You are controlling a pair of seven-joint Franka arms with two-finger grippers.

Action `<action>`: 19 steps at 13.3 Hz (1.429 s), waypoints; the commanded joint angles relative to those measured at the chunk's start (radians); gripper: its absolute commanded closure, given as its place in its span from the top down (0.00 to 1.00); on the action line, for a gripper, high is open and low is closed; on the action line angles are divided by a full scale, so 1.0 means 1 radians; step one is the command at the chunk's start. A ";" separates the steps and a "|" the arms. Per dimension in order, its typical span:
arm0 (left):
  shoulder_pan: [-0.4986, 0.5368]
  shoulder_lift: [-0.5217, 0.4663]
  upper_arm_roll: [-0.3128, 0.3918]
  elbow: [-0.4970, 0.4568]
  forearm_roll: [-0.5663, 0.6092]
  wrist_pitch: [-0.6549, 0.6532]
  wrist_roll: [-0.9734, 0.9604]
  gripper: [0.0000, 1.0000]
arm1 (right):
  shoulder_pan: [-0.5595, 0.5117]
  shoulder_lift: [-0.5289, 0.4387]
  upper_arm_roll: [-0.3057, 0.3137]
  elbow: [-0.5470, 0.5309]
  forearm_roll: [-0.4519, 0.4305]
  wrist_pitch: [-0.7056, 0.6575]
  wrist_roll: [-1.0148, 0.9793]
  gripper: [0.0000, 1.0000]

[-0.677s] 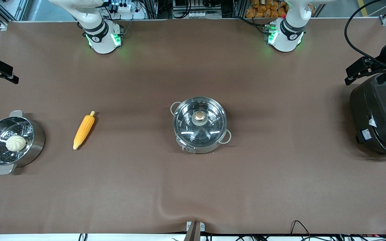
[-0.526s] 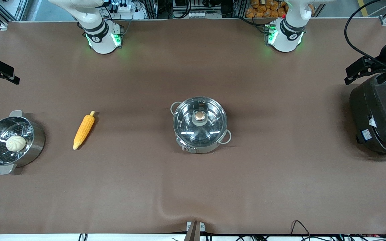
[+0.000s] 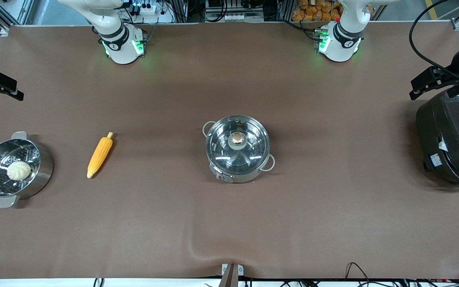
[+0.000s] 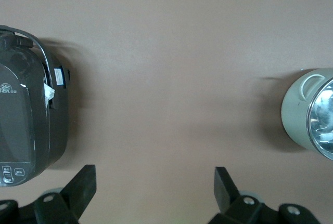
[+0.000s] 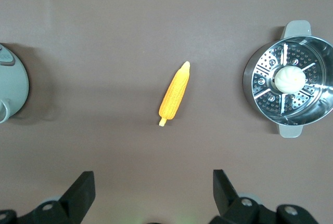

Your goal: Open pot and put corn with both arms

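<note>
Steel and glass fill the middle of the front view: the pot (image 3: pixel 238 159) stands at the frame's centre with its glass lid (image 3: pixel 253 149) closed, the brown knob (image 3: pixel 237 138) on top. The lid blocks the way in, so opening has to come first, and nothing of the task looks done yet.

The corn (image 3: pixel 100 155) lies flat on the brown table cover (image 3: pixel 229 223), well apart from the pot, toward the right arm's end of the table, its pale stub pointing to the upper part of the frame. It falls in the right arm's reach, which probably leaves the lid for the left arm.

The right gripper (image 5: pixel 152 190) hangs high over the table at its own arm's end, jaws apart and holding nothing; the corn sits near the centre of its wrist view, so it looks lined up for a pick. The left gripper (image 4: pixel 153 187) hangs over the table beside the black cooker (image 3: pixel 450 143), jaws likewise apart and empty. Its wrist view catches only the pot's edge, so it is not yet over the knob.

A second steel pot (image 3: pixel 42 167) with a perforated insert holds a white bun (image 3: pixel 18 170) at the frame's edge beside the corn; neither belongs to this job.
</note>
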 commanded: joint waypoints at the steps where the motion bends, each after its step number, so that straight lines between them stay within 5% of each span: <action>1: -0.012 0.019 -0.005 0.029 0.019 -0.012 -0.024 1.00 | 0.004 0.013 0.004 0.007 -0.007 -0.004 0.000 1.00; 7: -0.098 0.163 -0.103 0.081 -0.019 0.111 -0.193 1.00 | 0.004 0.012 0.005 0.003 -0.007 -0.016 -0.007 1.00; 15: -0.455 0.410 -0.094 0.187 -0.001 0.218 -0.750 1.00 | 0.005 0.013 0.005 0.000 -0.007 -0.014 -0.007 1.00; 19: -0.544 0.495 -0.092 0.188 0.028 0.281 -0.818 1.00 | 0.042 0.065 0.005 -0.031 -0.012 0.073 -0.009 1.00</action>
